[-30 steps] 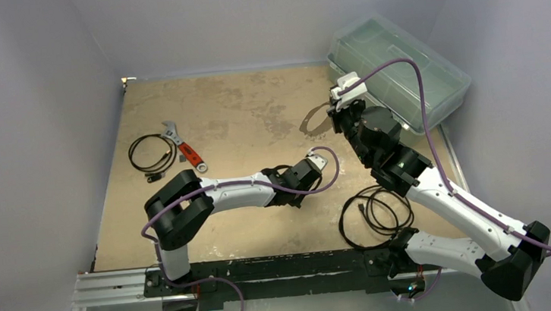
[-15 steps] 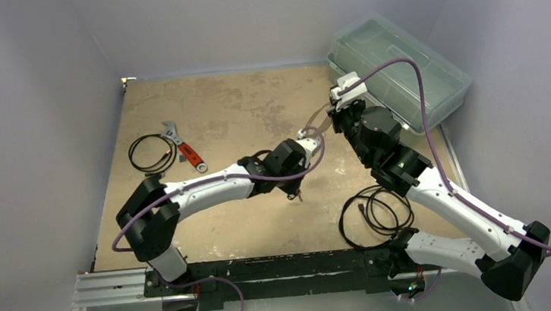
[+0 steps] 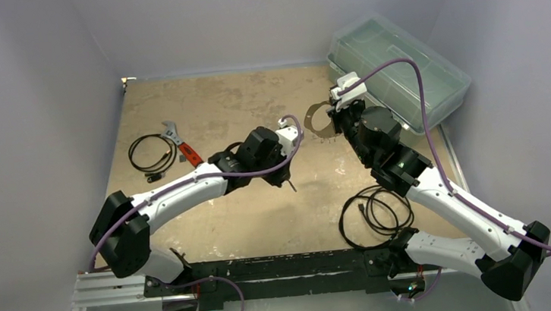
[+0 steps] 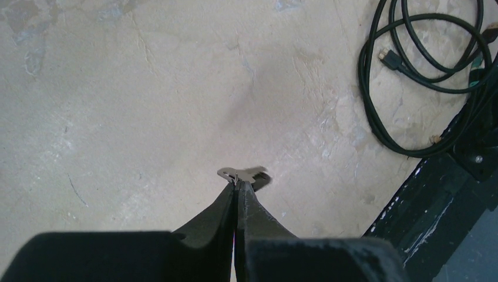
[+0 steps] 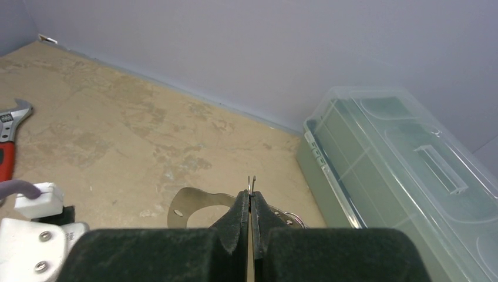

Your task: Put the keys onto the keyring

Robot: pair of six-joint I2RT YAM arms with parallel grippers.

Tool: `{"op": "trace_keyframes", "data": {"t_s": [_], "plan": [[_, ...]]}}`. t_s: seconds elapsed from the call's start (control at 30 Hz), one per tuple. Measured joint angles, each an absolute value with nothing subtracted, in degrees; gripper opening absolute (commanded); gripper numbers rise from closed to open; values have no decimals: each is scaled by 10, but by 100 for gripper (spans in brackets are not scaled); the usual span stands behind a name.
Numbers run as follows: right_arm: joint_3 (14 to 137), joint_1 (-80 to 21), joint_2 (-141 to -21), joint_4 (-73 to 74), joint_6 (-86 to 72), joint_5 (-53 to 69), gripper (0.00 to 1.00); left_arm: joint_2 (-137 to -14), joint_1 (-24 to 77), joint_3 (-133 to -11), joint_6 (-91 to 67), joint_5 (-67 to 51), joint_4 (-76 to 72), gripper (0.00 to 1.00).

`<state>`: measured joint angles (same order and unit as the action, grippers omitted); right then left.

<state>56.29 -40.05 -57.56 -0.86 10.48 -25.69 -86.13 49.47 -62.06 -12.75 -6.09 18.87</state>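
My left gripper [image 3: 287, 179] is shut on the tiny key [image 3: 291, 187] and holds it above the middle of the table. In the left wrist view the fingertips [image 4: 236, 183] pinch the key [image 4: 246, 175]; its silver part and dark head stick out past them. My right gripper [image 3: 333, 125] is shut on the keyring [image 3: 318, 120], a thin silver loop held up at the back right. In the right wrist view the gripper [image 5: 251, 194] clamps the keyring's wire end, and its flat silver band [image 5: 191, 204] curves away to the left. The key and the keyring are apart.
A clear plastic box [image 3: 401, 67] stands at the back right, close to the right gripper [image 5: 411, 170]. A red-handled wrench [image 3: 188, 152] and a coiled black cable [image 3: 152, 154] lie at the left. Another black cable [image 3: 375, 211] lies near the right arm's base [image 4: 423, 76].
My left arm has risen and turned its gripper, carrying the key. The right gripper and the keyring have stayed put.
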Motion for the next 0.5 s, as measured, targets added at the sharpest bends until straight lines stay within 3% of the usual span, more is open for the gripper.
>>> {"op": "trace_keyframes", "data": {"t_s": [0.5], "plan": [[539, -401, -566, -14, 105, -218, 0, -694, 484, -540, -23, -24, 133, 0]]}}
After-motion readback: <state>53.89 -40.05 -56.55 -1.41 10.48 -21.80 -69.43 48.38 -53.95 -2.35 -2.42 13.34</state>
